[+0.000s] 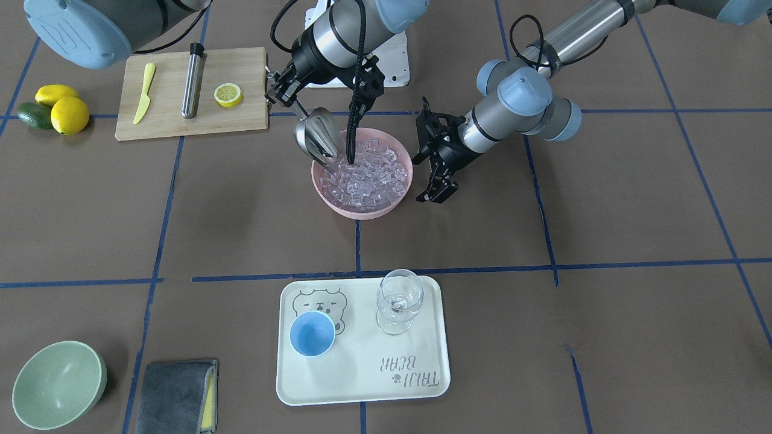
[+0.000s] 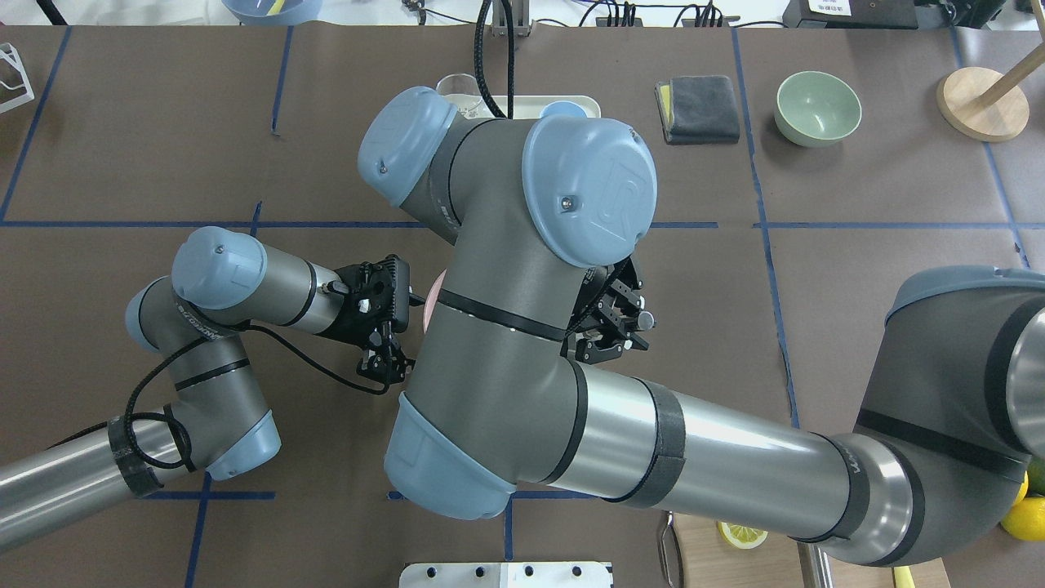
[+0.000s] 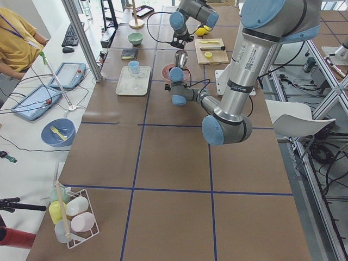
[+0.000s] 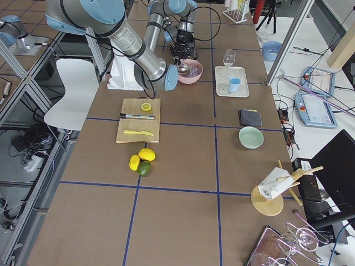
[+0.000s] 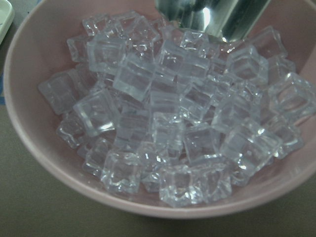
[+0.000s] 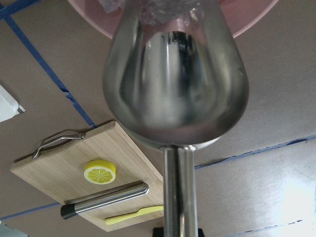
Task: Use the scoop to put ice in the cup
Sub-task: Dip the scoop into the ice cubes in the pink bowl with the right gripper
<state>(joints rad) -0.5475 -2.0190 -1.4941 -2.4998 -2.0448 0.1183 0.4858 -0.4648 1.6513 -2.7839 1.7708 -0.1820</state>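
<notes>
The steel scoop (image 1: 318,135) hangs tilted, its trough tip dipped into the ice (image 1: 368,172) piled in a pink bowl (image 1: 362,211). My right gripper (image 1: 288,98) is shut on the scoop's rod handle; the right wrist view shows the scoop's trough (image 6: 175,79) from behind. My left gripper (image 1: 425,179) is open and empty, just beside the bowl's rim; its wrist view shows the ice (image 5: 163,113) and the scoop's tip (image 5: 217,17). The light-blue cup (image 1: 312,333) stands empty on a white tray (image 1: 362,386).
A clear wine glass (image 1: 399,301) stands on the tray beside the cup. A wooden board (image 1: 169,123) holds a yellow knife, a steel cylinder and a lemon half. Lemons and an avocado (image 1: 54,108), a green bowl (image 1: 57,383) and a grey cloth (image 1: 175,398) lie around.
</notes>
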